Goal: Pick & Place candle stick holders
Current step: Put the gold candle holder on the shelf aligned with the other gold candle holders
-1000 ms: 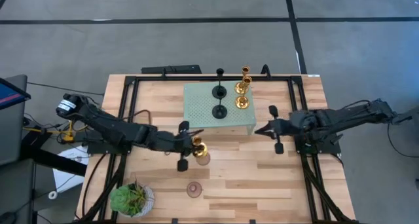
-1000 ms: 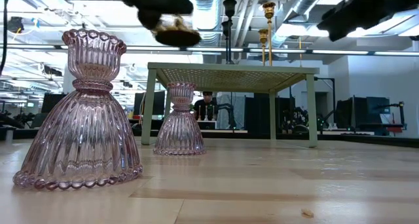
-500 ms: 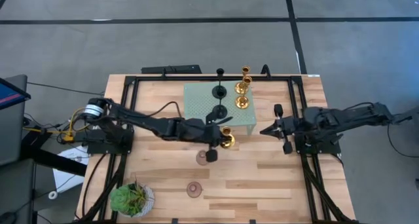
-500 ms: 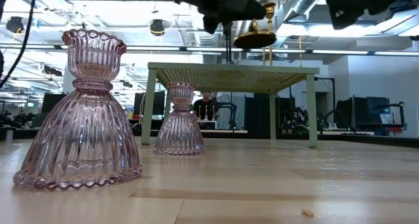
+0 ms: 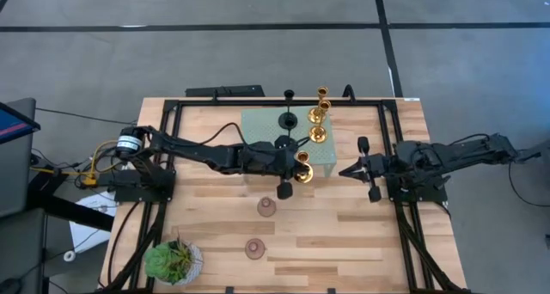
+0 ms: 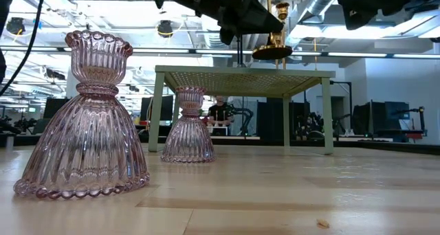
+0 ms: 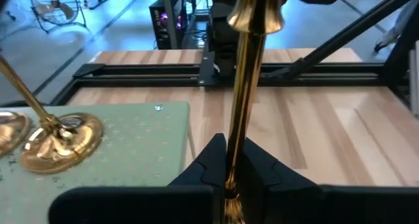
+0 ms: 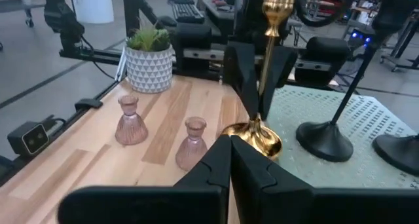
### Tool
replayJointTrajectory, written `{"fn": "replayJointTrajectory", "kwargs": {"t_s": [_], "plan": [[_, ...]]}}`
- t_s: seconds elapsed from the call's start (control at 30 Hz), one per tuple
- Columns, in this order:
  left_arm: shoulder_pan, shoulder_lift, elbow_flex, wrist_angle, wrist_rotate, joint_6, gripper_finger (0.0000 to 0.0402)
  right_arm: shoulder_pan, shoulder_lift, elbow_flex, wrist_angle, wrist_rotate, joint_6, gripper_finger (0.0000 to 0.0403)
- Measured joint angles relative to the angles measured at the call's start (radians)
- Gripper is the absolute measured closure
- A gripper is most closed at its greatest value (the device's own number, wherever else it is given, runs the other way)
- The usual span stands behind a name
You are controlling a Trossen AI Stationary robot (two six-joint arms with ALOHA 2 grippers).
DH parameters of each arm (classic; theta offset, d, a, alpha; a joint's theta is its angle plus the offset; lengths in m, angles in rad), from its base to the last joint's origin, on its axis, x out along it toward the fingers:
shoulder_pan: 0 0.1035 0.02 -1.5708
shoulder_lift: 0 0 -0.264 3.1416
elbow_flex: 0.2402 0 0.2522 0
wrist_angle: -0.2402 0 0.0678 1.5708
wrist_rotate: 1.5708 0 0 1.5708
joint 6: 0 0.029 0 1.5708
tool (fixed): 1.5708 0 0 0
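My left gripper (image 5: 297,163) is shut on a shiny gold candle stick holder (image 5: 302,167), holding it over the near right corner of the pale green platform (image 5: 258,129). Two black holders (image 5: 286,131) and two gold holders (image 5: 319,122) stand on their round bases on the platform. Two mauve-pink holders (image 5: 267,207) (image 5: 254,248) stand on the wooden table nearer the front. My right gripper (image 5: 355,169) is shut and empty, just right of the platform. My left gripper pinches the gold holder's slim stem (image 7: 237,142), just above its base, between its two fingers (image 8: 241,70). The fingers come level from the table's left and lie across the stem. The holder stands upright, its round base (image 6: 271,53) lifted just clear above the platform top.
A green potted plant (image 5: 172,261) stands at the table's near left corner. The platform stands on thin legs (image 6: 156,111) with room under it. Black frame rails (image 5: 168,139) run along the table's left and right sides. There is bare wood at the near right.
My left gripper has carried the gold holder up and toward the table's right and far edges, from above the farther pink holder to over the platform's near right corner. The holder has stayed upright in the hold.
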Motion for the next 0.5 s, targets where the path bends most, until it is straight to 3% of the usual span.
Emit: {"fn": "replayJointTrajectory", "kwargs": {"t_s": [0.27,0.5], "plan": [[-0.004,0.007,0.0,0.012,0.095,0.0,0.0387,-0.021,0.114,0.001,0.284,0.017,-0.003,0.0403],[-0.005,0.007,0.0,0.022,0.114,0.001,0.0387,-0.087,0.253,0.001,0.335,0.019,-0.001,0.0403]]}}
